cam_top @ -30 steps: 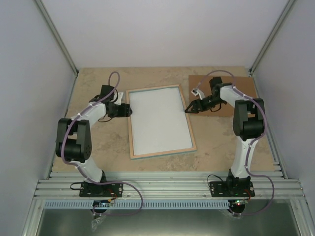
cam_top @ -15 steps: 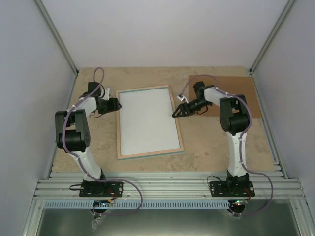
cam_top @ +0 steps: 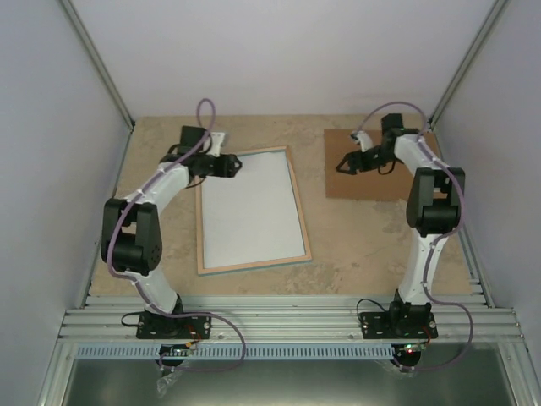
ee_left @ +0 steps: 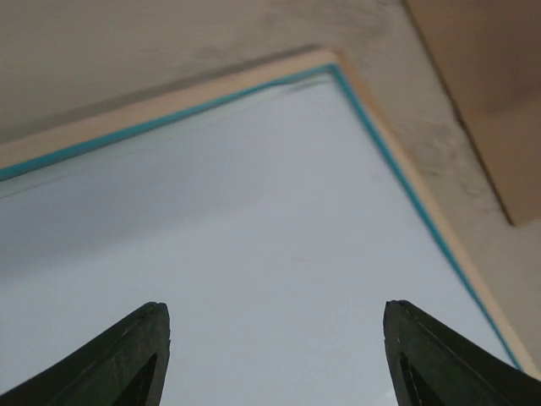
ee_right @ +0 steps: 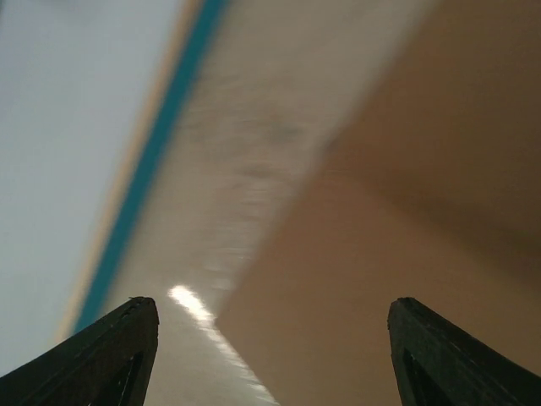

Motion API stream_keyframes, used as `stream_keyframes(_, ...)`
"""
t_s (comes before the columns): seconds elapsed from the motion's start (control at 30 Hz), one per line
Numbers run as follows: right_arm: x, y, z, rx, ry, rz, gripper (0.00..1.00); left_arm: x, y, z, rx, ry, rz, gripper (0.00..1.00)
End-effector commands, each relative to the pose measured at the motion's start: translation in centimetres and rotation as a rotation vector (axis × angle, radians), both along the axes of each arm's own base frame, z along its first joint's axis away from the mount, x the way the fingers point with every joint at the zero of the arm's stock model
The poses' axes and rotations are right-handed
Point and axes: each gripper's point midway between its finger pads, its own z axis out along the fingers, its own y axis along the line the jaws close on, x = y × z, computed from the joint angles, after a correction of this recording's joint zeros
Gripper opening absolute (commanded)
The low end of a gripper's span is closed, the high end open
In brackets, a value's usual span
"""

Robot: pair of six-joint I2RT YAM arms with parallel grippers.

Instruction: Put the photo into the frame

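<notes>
Our left fingers were apart over the frame; our right fingers were apart over the brown board.

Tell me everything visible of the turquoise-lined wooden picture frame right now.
The large, thin rectangular picture frame lies flat on the beige stone-look tabletop, left of centre, slightly skewed. It has a light wood rim, a thin turquoise inner line and a pale whitish panel filling it. The open left hand hovers over its far end, not touching it. The brown board lies apart on its right.
</notes>
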Motion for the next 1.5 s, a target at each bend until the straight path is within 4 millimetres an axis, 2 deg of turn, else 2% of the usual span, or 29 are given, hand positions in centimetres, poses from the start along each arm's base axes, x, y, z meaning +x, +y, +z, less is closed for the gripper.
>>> stream_keyframes(0.0, 4.6, -8.3, -1.2, -0.251, -0.104, -0.169, 0.75, -0.4, -5.7, 0.6, 0.011, -0.078, -0.149, 0.72)
stream_keyframes(0.13, 6.0, -12.7, -3.8, -0.366, -0.065, -0.240, 0.75, -0.7, -11.4, 0.0, 0.013, -0.093, -0.269, 0.71)
stream_keyframes(0.27, 5.7, -15.5, -5.8, -0.445, -0.020, -0.264, 0.75, -1.6, -17.4, -2.0, 0.085, -0.122, -0.417, 0.70)
stream_keyframes(0.33, 5.0, -15.5, -6.8, -0.457, 0.004, -0.254, 0.75, -1.9, -20.2, -3.0, 0.122, -0.143, -0.468, 0.71)
stream_keyframes(0.47, 2.8, -13.8, -8.9, -0.406, 0.104, -0.223, 0.74, -2.7, -25.4, -4.6, 0.171, -0.171, -0.556, 0.70)
stream_keyframes(0.53, 1.5, -12.6, -9.9, -0.365, 0.170, -0.208, 0.73, -3.0, -27.2, -5.6, 0.211, -0.184, -0.592, 0.70)
stream_keyframes(0.6, 0.2, -11.2, -10.8, -0.333, 0.231, -0.189, 0.72, -2.9, -28.1, -6.6, 0.246, -0.178, -0.603, 0.70)
stream_keyframes(0.7, -2.1, -9.3, -11.8, -0.318, 0.299, -0.147, 0.72, -2.4, -27.4, -8.4, 0.306, -0.151, -0.578, 0.69)
stream_keyframes(0.8, -4.0, -7.5, -12.1, -0.275, 0.353, -0.117, 0.72, -2.7, -25.3, -9.2, 0.356, -0.138, -0.563, 0.68)
stream_keyframes(0.93, -5.3, -5.6, -12.0, -0.215, 0.386, -0.096, 0.71, -3.3, -20.6, -10.7, 0.346, -0.039, -0.500, 0.67)
stream_keyframes(0.97, -5.8, -4.3, -12.0, -0.207, 0.389, -0.068, 0.71, -3.3, -19.1, -11.1, 0.345, -0.005, -0.480, 0.67)
stream_keyframes(1.1, -6.9, -1.0, -10.5, -0.115, 0.381, 0.001, 0.71, -3.9, -14.6, -12.5, 0.363, 0.076, -0.427, 0.67)
stream_keyframes(1.2, -6.8, 0.6, -7.9, -0.026, 0.343, 0.038, 0.72, -3.9, -12.6, -12.9, 0.375, 0.125, -0.389, 0.66)
stream_keyframes(1.27, -6.0, 0.6, -5.2, 0.019, 0.266, 0.037, 0.72, -3.6, -12.5, -11.8, 0.380, 0.120, -0.368, 0.66)
stream_keyframes(1.33, -4.7, -0.7, -2.5, 0.031, 0.167, 0.001, 0.75, -3.3, -13.8, -9.7, 0.302, 0.101, -0.369, 0.68)
stream_keyframes(1.4, -3.4, -3.1, -0.4, 0.027, 0.099, -0.065, 0.76, -3.3, -15.5, -7.8, 0.191, 0.098, -0.380, 0.71)
stream_keyframes(1.47, -2.6, -6.4, 0.9, 0.021, 0.075, -0.151, 0.78, -3.4, -16.9, -7.0, 0.081, 0.140, -0.358, 0.72)
